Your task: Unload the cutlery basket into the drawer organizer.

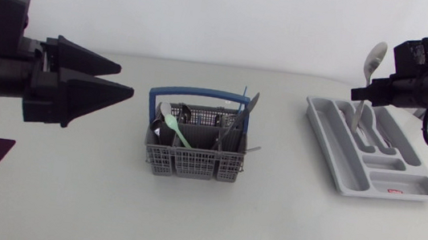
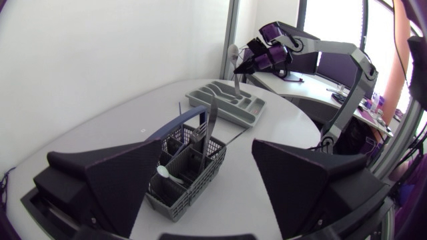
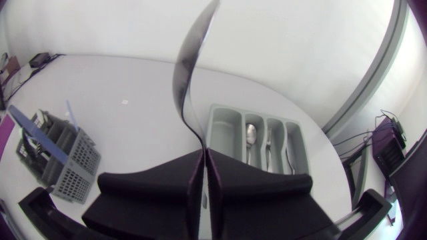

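Table (image 1: 267, 223): a broad bare strip is seen between cutlery basket (image 1: 195, 146) and drawer organizer (image 1: 372, 150), and more open surface on the near side of both

Basket: grey with a blue handle, set near the table's middle. It is still loaded; a pale green spoon (image 1: 179, 132) and several metal pieces stand in its compartments, some leaning out past the rim on the organizer's side

Organizer: grey, laid at an angle close to the table's right edge. In the right wrist view a spoon and a fork are seen lying in two of its long compartments, with another piece in the next one; the outermost long compartment beside them is bare

Left hand (image 1: 126, 79): held above the table to the left of the basket, well apart from it, fingers level and pointed toward it. The fingers are spread and nothing is held

Right hand (image 1: 358, 94): held over the organizer's far end, fingers pressed together on the handle of a metal spoon (image 1: 372, 61). The spoon is kept upright, bowl uppermost, clear of the organizer below
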You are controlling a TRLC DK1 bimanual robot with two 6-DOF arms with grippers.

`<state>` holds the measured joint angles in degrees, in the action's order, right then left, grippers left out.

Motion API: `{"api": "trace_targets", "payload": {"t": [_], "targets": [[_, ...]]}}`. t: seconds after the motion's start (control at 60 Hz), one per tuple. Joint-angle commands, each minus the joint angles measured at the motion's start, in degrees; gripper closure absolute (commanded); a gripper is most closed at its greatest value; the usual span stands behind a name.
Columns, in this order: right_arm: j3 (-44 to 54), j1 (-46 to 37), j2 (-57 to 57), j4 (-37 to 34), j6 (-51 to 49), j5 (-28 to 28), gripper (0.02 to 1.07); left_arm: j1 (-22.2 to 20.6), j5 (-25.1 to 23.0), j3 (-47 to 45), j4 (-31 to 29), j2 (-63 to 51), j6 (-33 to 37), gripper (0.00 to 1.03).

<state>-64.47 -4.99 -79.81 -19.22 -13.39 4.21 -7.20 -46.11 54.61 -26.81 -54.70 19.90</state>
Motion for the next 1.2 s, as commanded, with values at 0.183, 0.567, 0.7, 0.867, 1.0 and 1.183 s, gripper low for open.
{"api": "trace_targets", "payload": {"t": [0.183,0.567,0.7,0.867,1.0,1.183], "targets": [[-7.43,-2.21,-13.0,3.05,0.2,-9.66,1.01,-0.44,1.02,-2.4,-0.97,-0.41,2.34,0.1],[-17.62,-5.55,-29.44,4.37,3.28,-17.3,1.01,-0.27,1.28,-3.81,-0.97,-0.32,4.09,0.1],[-20.52,-5.82,-34.01,4.37,3.63,-18.27,1.01,-0.27,1.37,-4.07,-0.97,-0.32,4.53,0.1],[-25.88,-6.17,-39.72,3.84,4.6,-18.97,1.01,-0.71,2.07,-4.34,-0.88,-0.32,4.71,0.1],[-30.45,-6.26,-43.94,1.38,6.09,-19.24,1.01,-1.24,2.95,-4.78,-0.88,-0.23,5.06,0.1],[-35.46,-6.78,-49.12,-2.05,7.06,-19.32,1.01,-2.64,5.33,-5.74,-0.79,0.29,6.03,0.1]]}}
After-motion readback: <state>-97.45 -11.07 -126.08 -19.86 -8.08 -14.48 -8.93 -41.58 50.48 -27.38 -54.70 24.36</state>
